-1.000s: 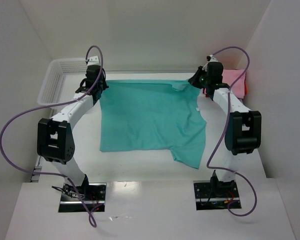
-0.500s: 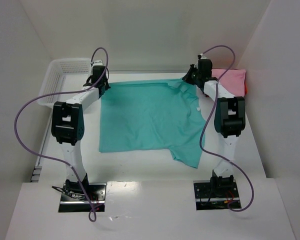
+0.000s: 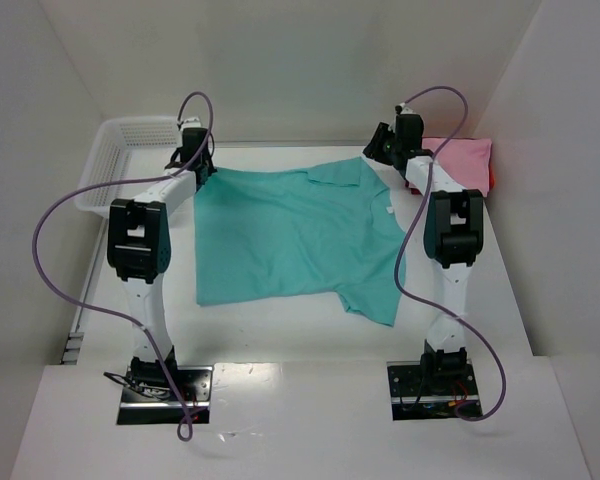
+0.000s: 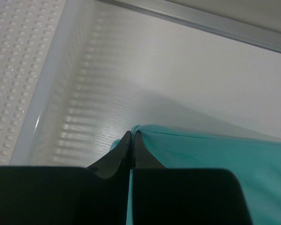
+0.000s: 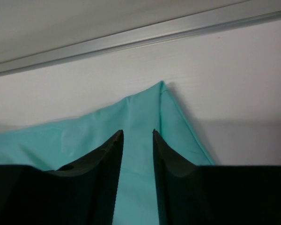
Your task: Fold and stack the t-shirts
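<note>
We see the teal shirt (image 3: 300,235) lying spread out on the bench (image 3: 280,325). The left fingers (image 4: 129,140) are clenched on its far left corner, close to the white basket (image 3: 115,160). The right fingers (image 3: 382,152) are at the far right corner. They stand apart and we see the cloth through the gap, so they are grasping nothing. A moment ago they were pinching that corner. Now they have let go and the collar lies flat. The left fingers have stayed shut. The folded pink shirt (image 3: 460,160) sits just right of the right fingers.
</note>
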